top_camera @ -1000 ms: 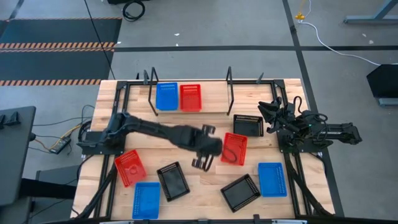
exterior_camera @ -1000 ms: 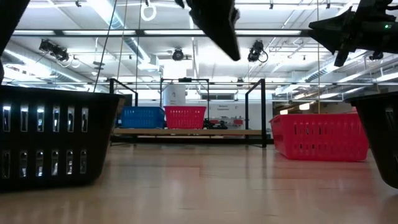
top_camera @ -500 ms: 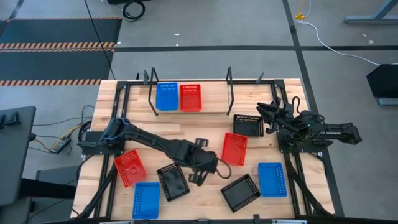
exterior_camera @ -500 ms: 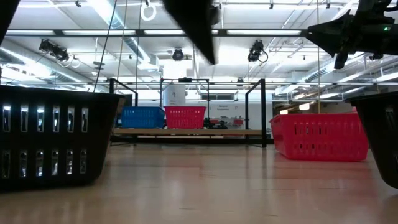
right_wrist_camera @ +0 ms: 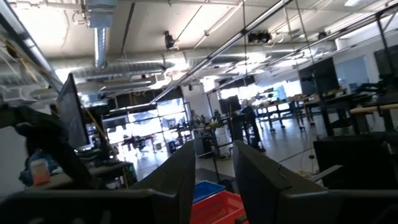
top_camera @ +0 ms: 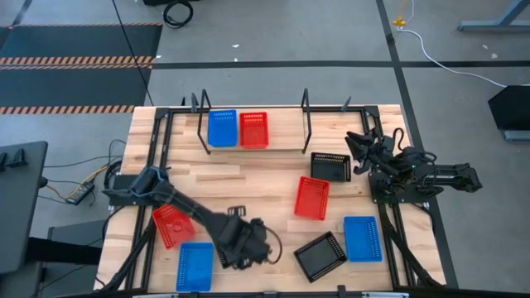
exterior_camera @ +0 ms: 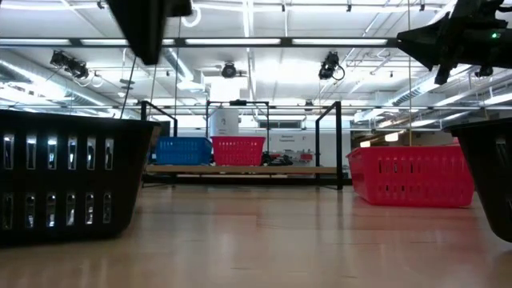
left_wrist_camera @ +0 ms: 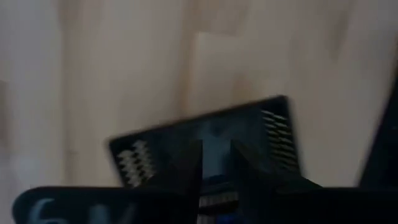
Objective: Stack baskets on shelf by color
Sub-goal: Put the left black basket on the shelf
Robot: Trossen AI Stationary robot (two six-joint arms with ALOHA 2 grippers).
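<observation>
Meanwhile, only a blue basket [top_camera: 221,127] and a red basket [top_camera: 254,129] sit on the shelf [top_camera: 286,124]; seven remain, a black basket [left_wrist_camera: 205,146] directly beneath the left gripper [top_camera: 241,242], fingers slightly parted.

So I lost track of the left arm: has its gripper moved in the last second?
Yes. In the high view the left gripper swung away from the loose red basket toward the near-left, now over a black basket.
</observation>
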